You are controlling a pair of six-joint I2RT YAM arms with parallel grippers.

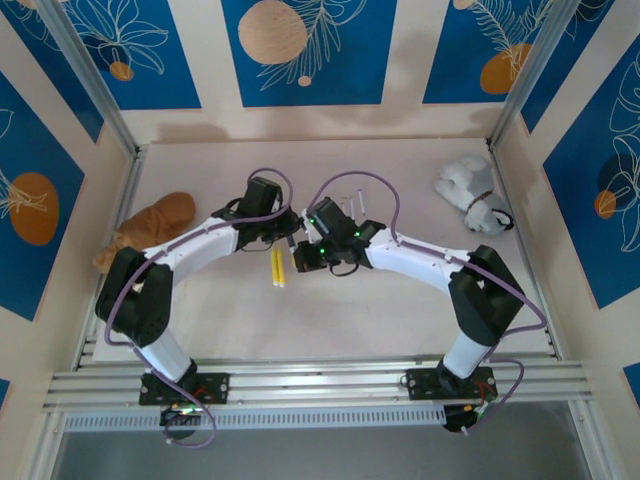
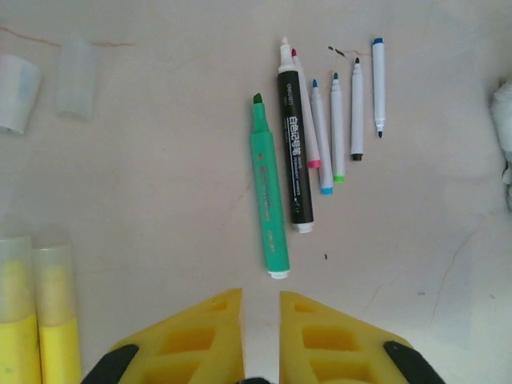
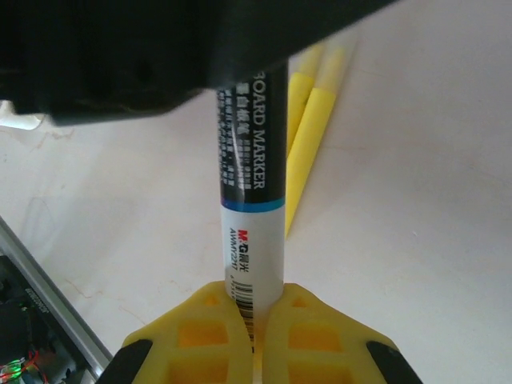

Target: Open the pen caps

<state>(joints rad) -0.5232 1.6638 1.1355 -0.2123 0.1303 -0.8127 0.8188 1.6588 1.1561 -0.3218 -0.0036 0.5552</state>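
Two clear caps [image 2: 78,78] lie loose on the bench [image 2: 160,200], just beyond the yellow highlighters [image 2: 32,320] and apart from them.

Your right claw [image 3: 254,300] is clenched on the white end of a board marker [image 3: 252,224]. From the fingers the marker runs out over the bench, just left of the yellow highlighters in that wrist view. Its far end (black barrel past a blue band) is hidden under the black housing of your left arm, so you cannot make out a cap there.

Your left claw [image 2: 260,300] hangs over the bench to the right of the yellow highlighters. Its fingers are set close, with a narrow slot between them. They seem to pinch the far end of the same board marker.

Farther right of the yellow highlighters lies a row. A green highlighter [image 2: 268,192] with its tip bare comes first, with a black pen [image 2: 296,144] just beside it. Then come five thin pens [image 2: 337,128] side by side, tips bare.

From above, both claws meet just beyond the yellow highlighters. A brown toy [image 1: 160,222] sits well to their left and a white toy [image 1: 468,190] well to their right.
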